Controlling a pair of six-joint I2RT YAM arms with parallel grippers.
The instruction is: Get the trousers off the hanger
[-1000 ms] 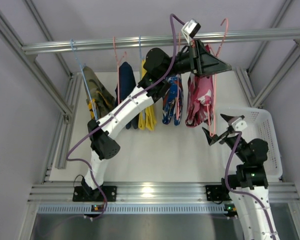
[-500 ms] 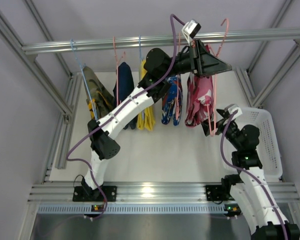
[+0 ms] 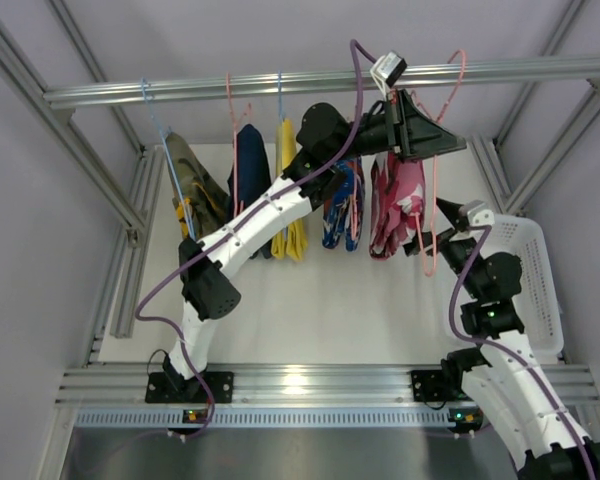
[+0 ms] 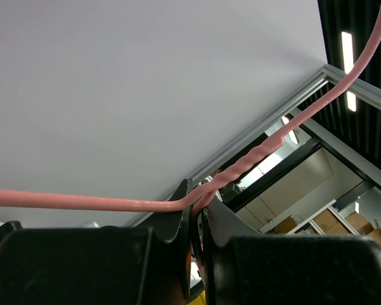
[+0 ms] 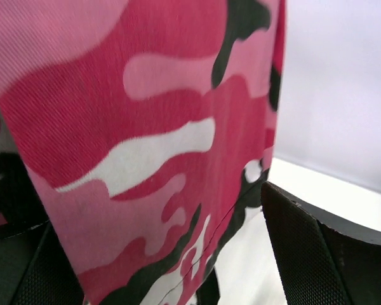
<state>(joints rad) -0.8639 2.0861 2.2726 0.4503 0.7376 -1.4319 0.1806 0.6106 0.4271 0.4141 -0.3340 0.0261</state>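
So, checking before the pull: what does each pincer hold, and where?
Left pincer clamps the pink wire hanger at its twisted neck. Right pincer holds nothing, open around the red-pink camouflage cloth trousers.

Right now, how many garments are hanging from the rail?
4, left to right on the rail: olive camouflage one, navy one, yellow one, blue print trousers. The left arm may hide more.

Left arm (image 3: pixel 242 232) and right arm (image 3: pixel 508 368): white links, black joints, purple cables (image 3: pixel 140 300). Fingers (image 5: pixel 324 254) at five o'clock are black and cross-hatched.
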